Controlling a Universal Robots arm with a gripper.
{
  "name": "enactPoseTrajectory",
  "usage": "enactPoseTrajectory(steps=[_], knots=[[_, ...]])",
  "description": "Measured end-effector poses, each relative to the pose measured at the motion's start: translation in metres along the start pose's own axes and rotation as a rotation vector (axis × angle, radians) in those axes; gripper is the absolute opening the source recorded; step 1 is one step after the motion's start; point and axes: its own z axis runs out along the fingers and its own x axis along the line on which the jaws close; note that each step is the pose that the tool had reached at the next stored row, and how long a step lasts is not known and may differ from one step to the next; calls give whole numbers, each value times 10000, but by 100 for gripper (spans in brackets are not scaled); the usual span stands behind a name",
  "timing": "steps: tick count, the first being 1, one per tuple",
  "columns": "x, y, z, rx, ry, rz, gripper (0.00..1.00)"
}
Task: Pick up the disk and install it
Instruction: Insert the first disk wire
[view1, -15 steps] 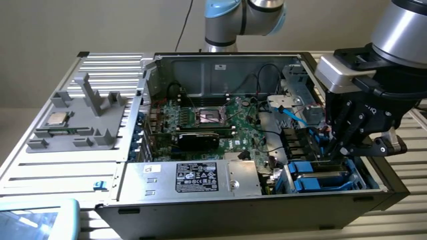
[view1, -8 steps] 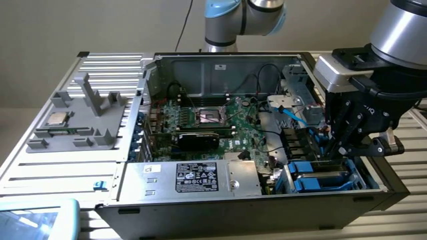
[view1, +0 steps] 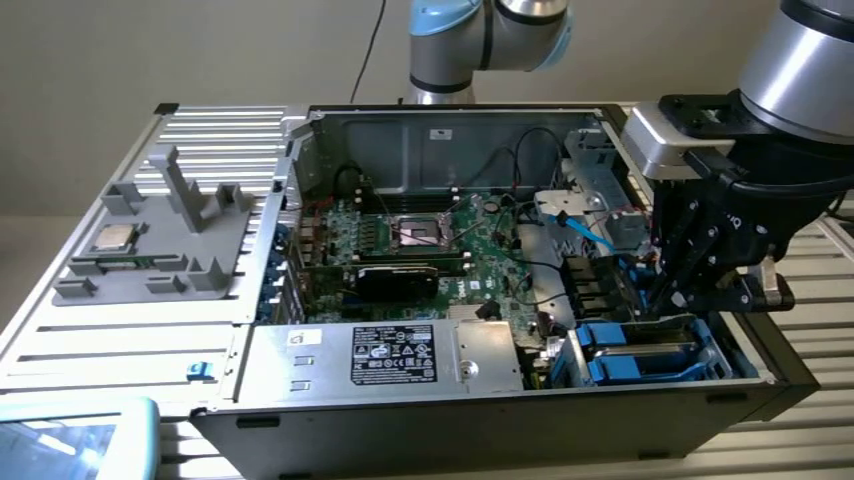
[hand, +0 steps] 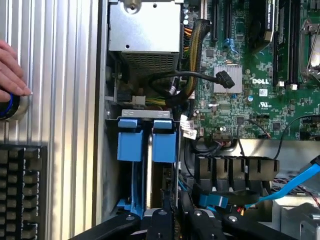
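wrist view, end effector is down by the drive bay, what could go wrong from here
1. The end effector hangs low over the blue carriers in a tight bay; slight misalignment could jam them.
2. The blue cable and black cables beside the bay could snag.
3. A person's hand is on the table beside the case, possibly within the arm's sweep.

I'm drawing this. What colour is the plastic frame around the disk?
The frame is bright blue; wrist view shows it best.
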Motion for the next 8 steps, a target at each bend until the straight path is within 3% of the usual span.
enactPoseTrajectory(steps=[3, 8], knots=[[-2, 0, 7, 0, 28, 178, 16], [-27, 0, 11, 22, 254, 199, 16]])
